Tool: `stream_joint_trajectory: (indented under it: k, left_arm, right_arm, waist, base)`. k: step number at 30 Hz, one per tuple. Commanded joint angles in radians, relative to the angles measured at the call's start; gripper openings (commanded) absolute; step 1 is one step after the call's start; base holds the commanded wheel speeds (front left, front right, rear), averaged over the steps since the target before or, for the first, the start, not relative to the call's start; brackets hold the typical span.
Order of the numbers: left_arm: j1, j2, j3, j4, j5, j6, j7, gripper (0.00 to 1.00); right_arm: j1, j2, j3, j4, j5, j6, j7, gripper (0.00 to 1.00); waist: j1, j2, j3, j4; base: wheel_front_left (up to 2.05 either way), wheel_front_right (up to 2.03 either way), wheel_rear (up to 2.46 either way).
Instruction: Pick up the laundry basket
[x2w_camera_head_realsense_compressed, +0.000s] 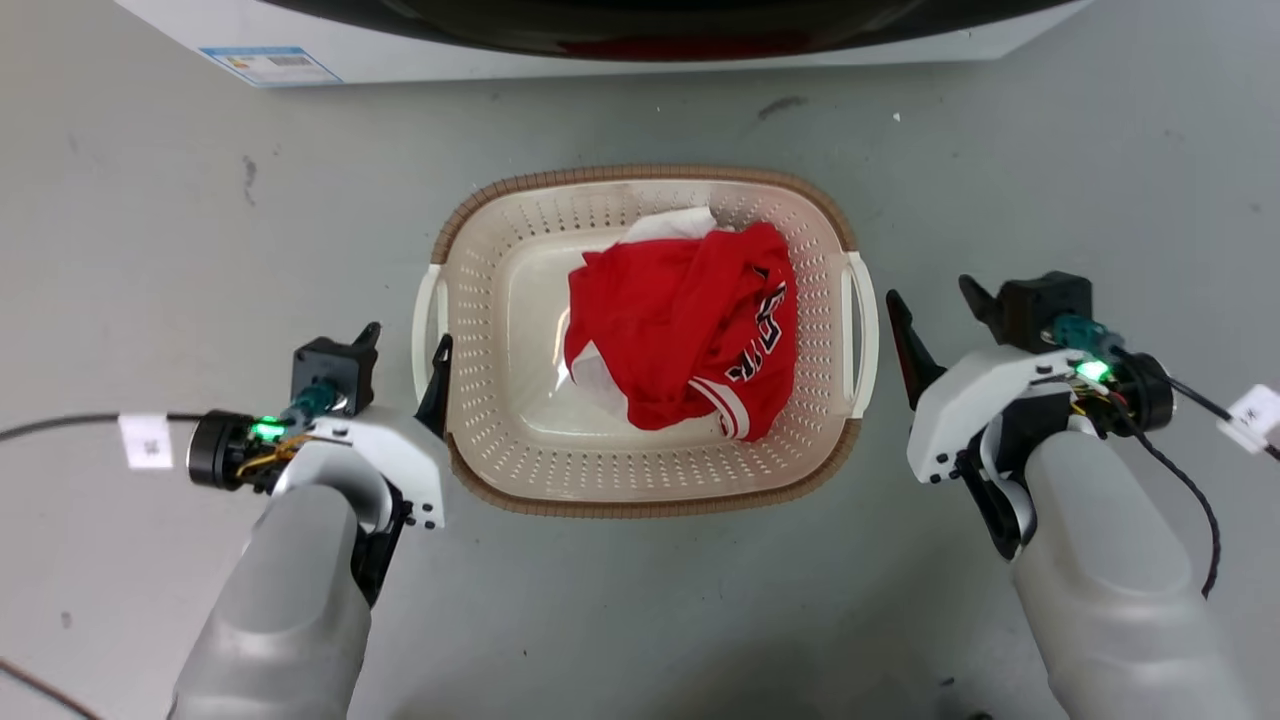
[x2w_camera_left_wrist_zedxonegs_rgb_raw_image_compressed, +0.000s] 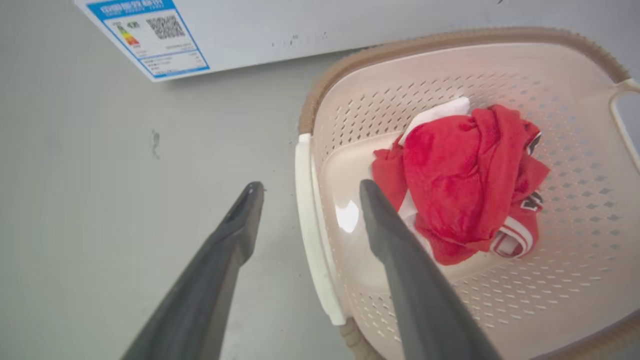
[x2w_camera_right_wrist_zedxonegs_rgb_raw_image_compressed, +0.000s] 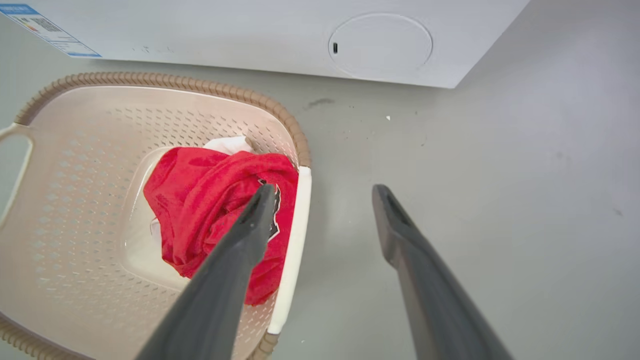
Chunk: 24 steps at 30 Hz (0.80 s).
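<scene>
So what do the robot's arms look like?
The left arm and right arm are smooth grey tubes with white wrist covers and green lights. The left claw and right claw each have two long dark pointed fingers. Black cables with white tags trail off.

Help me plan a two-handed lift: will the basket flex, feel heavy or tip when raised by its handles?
Probably light: the basket is perforated plastic holding a crumpled red garment. Likely stiff enough, though the walls may flex slightly near the white handles. The garment sits slightly toward the robot's right, so it might dip that way.
</scene>
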Motion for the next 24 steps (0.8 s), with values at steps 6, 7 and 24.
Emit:
stream_joint_trajectory:
  k: [6, 7, 24]
  left_arm:
    - [-0.134, 0.043, -0.148, 0.124, -0.104, 0.000, 0.049, 1.00]
    - [-0.152, 0.050, -0.171, 0.138, -0.121, 0.000, 0.058, 1.00]
    - [-0.331, 0.136, -0.465, 0.215, -0.381, -0.001, 0.239, 1.00]
  right_arm:
    - [-0.118, -0.001, 0.075, 0.135, 0.104, -0.001, 0.098, 1.00]
    - [-0.135, 0.000, 0.091, 0.155, 0.108, 0.000, 0.113, 1.00]
    - [-0.334, 0.000, 0.235, 0.377, 0.224, -0.001, 0.292, 1.00]
  waist:
    - [-0.0003, 0.0000, 0.062, -0.013]
    - [-0.0003, 0.0000, 0.069, -0.014]
    - [-0.0003, 0.0000, 0.168, 0.009]
  base:
    - [0.00, 0.00, 0.00]
    - [0.00, 0.00, 0.00]
    - [0.00, 0.00, 0.00]
